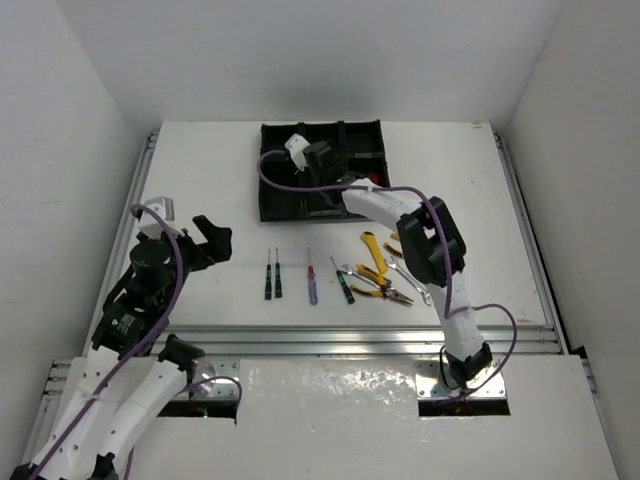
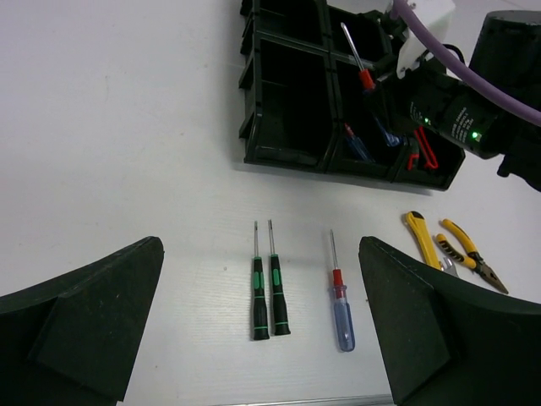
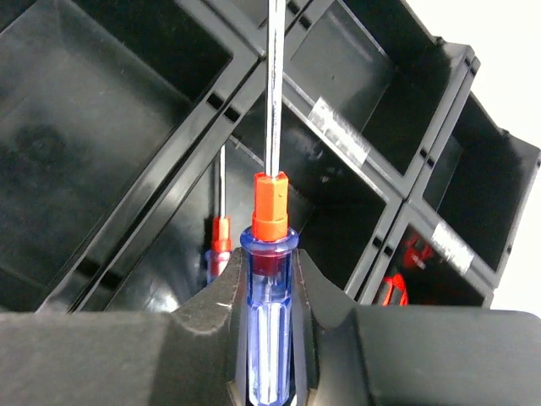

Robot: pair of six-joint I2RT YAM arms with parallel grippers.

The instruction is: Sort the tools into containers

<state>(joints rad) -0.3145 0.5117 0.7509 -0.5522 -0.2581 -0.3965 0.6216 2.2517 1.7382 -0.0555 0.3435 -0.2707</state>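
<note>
My right gripper [image 3: 269, 334] is shut on a blue-handled screwdriver with a red collar [image 3: 270, 254], its shaft pointing out over the black compartment tray [image 3: 385, 182]. A second blue and red screwdriver [image 3: 220, 245] lies in the compartment below, and red-handled cutters [image 3: 404, 269] lie in the one beside it. From above, this gripper [image 1: 318, 160] hangs over the tray [image 1: 272, 132]. My left gripper [image 2: 260, 249] is open and empty above the table. To the right of it lie two black-green screwdrivers [image 2: 269, 292] and a blue and red screwdriver [image 2: 341, 306].
Right of the screwdrivers lie a third black-green screwdriver [image 1: 343, 281], yellow-handled pliers [image 1: 385, 287], a yellow tool [image 1: 372, 246] and silver wrenches [image 1: 416, 287]. An aluminium rail [image 1: 350, 338] runs along the table's near edge. White walls enclose the table on three sides.
</note>
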